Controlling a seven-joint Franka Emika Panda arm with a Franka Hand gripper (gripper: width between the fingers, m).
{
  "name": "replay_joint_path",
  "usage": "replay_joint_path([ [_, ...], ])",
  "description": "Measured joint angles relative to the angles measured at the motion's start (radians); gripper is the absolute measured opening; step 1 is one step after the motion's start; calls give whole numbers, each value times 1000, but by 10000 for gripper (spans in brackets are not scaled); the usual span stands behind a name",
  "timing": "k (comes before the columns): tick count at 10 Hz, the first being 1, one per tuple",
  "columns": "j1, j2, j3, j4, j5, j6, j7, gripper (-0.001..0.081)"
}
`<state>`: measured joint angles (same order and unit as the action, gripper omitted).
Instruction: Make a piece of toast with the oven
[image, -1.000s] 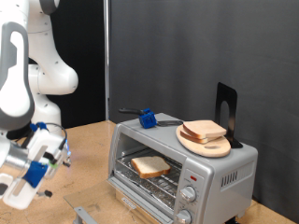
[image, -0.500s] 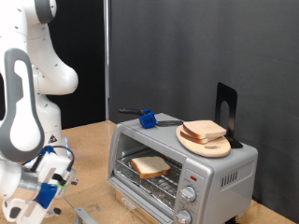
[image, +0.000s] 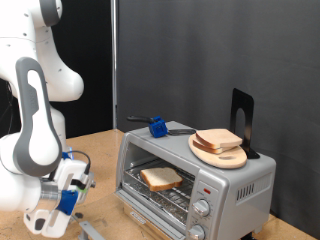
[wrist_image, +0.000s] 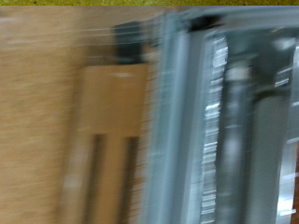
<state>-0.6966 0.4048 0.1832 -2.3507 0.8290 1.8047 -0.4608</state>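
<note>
Down at about eight o'clock in the exterior view, the gripper (image: 62, 192) hangs low over the wooden table (image: 95, 150), right by the oven's open door. Its blue-trimmed end is small and partly turned away, but the fingers are spread, and nothing shows between them. The wrist view is smeared by motion blur; it shows only wood grain on one side and the grey metal bars of a rack or door frame (wrist_image: 224, 121) on the other, with no fingers to read.

One piece of toast (image: 160, 178) lies flat on the wire rack inside the oven, at roughly six o'clock from the picture's middle. It is close to square, so no long axis stands out; one corner points toward four o'clock. The oven door (image: 150, 220) is down and open at the oven's front.

On the oven's roof, toward three o'clock, sits one round wooden board (image: 220, 152) bearing a stack of other bread slices (image: 218, 139); two seem visible, though the count is uncertain. One black stand (image: 242, 118) rises just behind the board, and one blue-handled tool (image: 157, 125) lies on the roof toward twelve o'clock. Two knobs (image: 200, 212) show on the oven's front panel.
</note>
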Motion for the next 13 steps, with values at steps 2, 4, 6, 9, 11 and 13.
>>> replay_joint_path([
  [2,-34,-42,0,-4,13,-130,-53,808],
  [4,-57,-88,-1,-16,51,-206,-72,808],
  [6,-59,-155,1,-35,111,-229,-59,808],
  [9,-52,-232,27,-44,172,-225,-30,808],
  [11,-46,-253,49,-46,192,-224,-26,808],
  [13,-40,-278,71,-60,202,-235,-28,808],
])
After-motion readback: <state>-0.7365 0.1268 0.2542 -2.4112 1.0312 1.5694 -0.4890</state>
